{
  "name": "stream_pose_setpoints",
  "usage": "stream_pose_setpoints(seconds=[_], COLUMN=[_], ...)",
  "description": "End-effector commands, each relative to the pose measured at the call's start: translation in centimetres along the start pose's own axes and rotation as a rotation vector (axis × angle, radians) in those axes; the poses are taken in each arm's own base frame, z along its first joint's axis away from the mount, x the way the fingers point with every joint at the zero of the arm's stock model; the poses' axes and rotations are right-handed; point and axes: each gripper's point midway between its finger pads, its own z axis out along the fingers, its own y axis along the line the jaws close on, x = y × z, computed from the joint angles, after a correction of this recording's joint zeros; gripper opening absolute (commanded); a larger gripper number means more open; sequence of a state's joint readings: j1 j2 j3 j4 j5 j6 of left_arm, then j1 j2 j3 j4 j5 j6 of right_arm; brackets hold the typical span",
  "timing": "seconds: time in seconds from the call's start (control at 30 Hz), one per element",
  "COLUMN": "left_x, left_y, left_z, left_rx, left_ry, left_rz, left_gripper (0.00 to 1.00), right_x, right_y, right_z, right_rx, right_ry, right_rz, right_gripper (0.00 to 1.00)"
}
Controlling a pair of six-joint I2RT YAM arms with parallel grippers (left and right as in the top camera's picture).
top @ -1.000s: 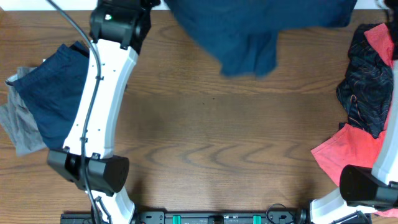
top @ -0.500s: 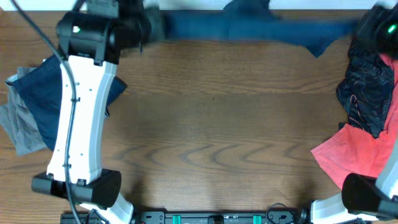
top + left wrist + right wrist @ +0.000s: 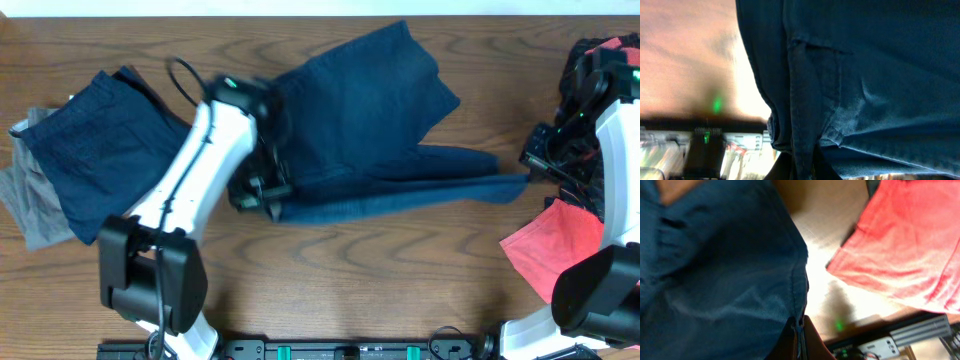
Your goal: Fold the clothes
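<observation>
The large navy blue shorts [image 3: 370, 130] lie spread across the table's middle, their near edge held up between my two grippers. My left gripper [image 3: 268, 196] is shut on their left hem; the left wrist view shows the fabric [image 3: 850, 75] pinched between the fingers [image 3: 802, 167]. My right gripper [image 3: 530, 172] is shut on their right end; the right wrist view shows the seam [image 3: 740, 280] held in the fingers [image 3: 799, 335]. A second navy piece [image 3: 90, 150] lies on a grey piece [image 3: 30, 205] at the left. A coral-red piece [image 3: 560, 245], also seen in the right wrist view [image 3: 900, 245], and a black red-patterned piece [image 3: 590, 70] lie at the right.
The wooden table [image 3: 380, 280] shows bare wood along its front half. The arm bases and a black rail [image 3: 350, 350] stand at the front edge.
Both grippers have swung the navy shorts from the far edge toward the front and laid their far part on the table, with the near edge still held up. Both arms came forward with them.
</observation>
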State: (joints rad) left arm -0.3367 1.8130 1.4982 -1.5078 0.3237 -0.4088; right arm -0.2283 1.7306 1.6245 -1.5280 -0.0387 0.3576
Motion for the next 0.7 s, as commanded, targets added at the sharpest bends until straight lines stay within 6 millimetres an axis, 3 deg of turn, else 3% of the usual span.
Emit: stream_pose_setpoints(seconds=[0.0,0.2,0.5,0.67], left_x=[2.1,5.7,10.7,10.7], left_y=[4.2,5.1,4.7,3.6], left_z=[2.9,5.5,5.0,4.0], left_rx=[-0.208,-0.213,-0.098,-0.004], left_ry=[0.03,-0.042,-0.217,-0.321], left_rz=[-0.053,-0.081,-0.148,-0.127], left_gripper=[0.06,0.06,0.06,0.06], right_x=[-1.9,-0.4,2.7,2.9], right_y=[-6.2,-7.6,-8.3,-6.6], right_z=[-1.4,-3.9,-6.9,-7.5], right_rx=[0.232,0.213,0.193,0.136], right_ry=[-0.127,-0.18,-0.245,-0.28], right_rz=[0.078,0.117,0.104,0.035], right_gripper=[0.01,0.01,0.01,0.01])
